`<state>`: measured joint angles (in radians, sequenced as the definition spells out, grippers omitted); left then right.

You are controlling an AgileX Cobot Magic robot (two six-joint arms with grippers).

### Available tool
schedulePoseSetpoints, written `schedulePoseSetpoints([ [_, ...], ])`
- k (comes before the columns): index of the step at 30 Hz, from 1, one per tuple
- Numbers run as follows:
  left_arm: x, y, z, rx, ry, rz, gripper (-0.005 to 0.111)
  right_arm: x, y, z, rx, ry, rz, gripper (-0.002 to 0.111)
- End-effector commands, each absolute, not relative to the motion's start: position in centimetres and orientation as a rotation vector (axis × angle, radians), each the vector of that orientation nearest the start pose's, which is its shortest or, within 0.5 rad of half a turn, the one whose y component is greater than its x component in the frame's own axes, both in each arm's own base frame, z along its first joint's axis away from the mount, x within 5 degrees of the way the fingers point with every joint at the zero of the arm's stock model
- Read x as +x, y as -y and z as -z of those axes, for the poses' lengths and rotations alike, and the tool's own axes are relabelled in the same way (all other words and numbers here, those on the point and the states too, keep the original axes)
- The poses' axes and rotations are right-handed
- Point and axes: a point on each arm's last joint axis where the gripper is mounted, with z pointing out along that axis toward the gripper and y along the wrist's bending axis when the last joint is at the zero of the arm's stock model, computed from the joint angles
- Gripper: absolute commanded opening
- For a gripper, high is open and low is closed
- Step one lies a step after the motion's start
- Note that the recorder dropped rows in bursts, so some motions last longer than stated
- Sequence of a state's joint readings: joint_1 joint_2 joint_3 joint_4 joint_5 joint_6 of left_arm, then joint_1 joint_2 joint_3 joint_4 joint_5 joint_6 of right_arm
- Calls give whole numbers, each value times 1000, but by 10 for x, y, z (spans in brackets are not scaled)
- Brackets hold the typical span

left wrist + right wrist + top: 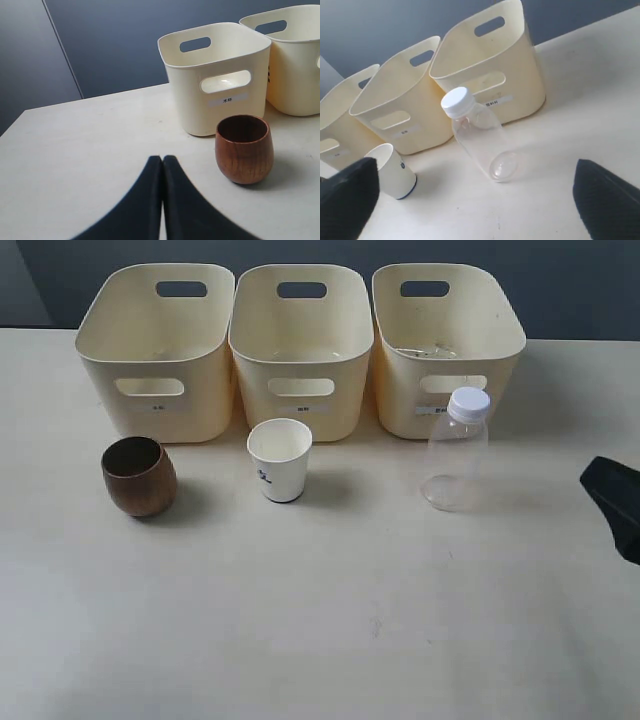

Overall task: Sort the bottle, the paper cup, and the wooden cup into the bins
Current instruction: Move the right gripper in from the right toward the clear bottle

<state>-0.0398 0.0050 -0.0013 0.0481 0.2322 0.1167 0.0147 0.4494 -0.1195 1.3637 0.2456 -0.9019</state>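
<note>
Exterior view: three bins (262, 390); before them one wooden cup (139, 476), one paper cup (280, 460), one bottle (457, 452). The left gripper (162, 161) is pressed together, the right gripper (475, 175) spread apart.

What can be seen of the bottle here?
The bottle is clear plastic, wide-bodied, narrowing to a closed white cap, and looks empty. It stands upright on the table before the right bin, touching only the table as far as shows. The open right fingers are off it.

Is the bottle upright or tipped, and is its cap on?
Upright, capped. The bottle stands on its base on the table, with its white screw cap on top.
</note>
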Motion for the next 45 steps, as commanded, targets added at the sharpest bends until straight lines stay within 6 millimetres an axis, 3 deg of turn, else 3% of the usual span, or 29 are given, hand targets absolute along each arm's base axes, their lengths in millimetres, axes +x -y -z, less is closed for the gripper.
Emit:
schedulePoseSetpoints([
  [1, 56, 1, -192, 165, -1708, -95, 0, 99, -26, -215, 254, -1910, -582, 104],
  [18, 56, 1, -192, 165, -1708, -95, 0, 98, -28, -215, 258, -1912, -619, 104],
  [24, 56, 1, -192, 165, -1708, -95, 0, 100, -27, -217, 105, -1888, -506, 104],
  [27, 56, 1, -192, 165, -1708, -95, 0, 100, -31, -222, 67, -1831, -560, 104],
  [30, 56, 1, -192, 165, -1708, -95, 0, 99, -37, -228, -118, -1779, -522, 104],
  [32, 56, 1, -192, 165, -1708, -95, 0, 101, -39, -231, -139, -1777, -543, 104],
  [41, 56, 1, -192, 165, -1708, -95, 0, 138, -38, -230, -89, -1941, -549, 104],
  [45, 56, 1, -192, 165, -1708, -95, 0, 165, -52, -243, -229, -1941, -691, 104],
])
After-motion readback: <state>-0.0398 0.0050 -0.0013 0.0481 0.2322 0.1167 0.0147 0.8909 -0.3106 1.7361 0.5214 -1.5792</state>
